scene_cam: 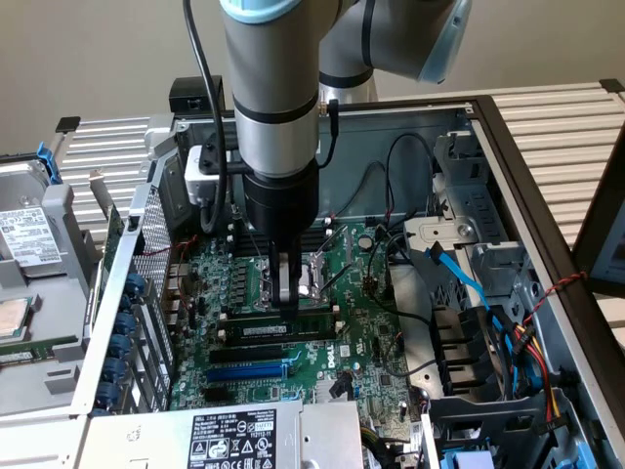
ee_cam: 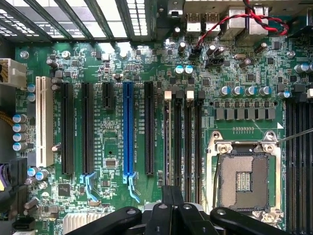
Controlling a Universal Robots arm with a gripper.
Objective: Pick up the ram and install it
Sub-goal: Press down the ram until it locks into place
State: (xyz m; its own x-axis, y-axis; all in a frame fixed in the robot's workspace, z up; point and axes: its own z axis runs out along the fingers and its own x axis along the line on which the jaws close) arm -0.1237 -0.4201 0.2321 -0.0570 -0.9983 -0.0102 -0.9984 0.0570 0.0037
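The ram (scene_cam: 264, 331) is a thin green stick with a white label. It stands on edge in one of the long black memory slots of the green motherboard (scene_cam: 363, 337). In the wrist view the ram (ee_cam: 168, 142) appears edge-on as a pale line in the slot beside a white latch. My gripper (scene_cam: 286, 305) hangs straight down over these slots, between the CPU socket (scene_cam: 311, 276) and the ram. Its fingers are shut together with nothing visible between them. In the wrist view the gripper (ee_cam: 171, 192) is right over the end of the ram's slot. I cannot tell whether it touches the stick.
The board lies inside an open computer case (scene_cam: 508, 166). Blue and black cables (scene_cam: 459, 276) and drive bays crowd the exterior view's right. A power supply (scene_cam: 231, 438) sits at the front. A blue expansion slot (ee_cam: 128, 127) and black slots lie beside the memory slots, next to the open CPU socket (ee_cam: 243, 181).
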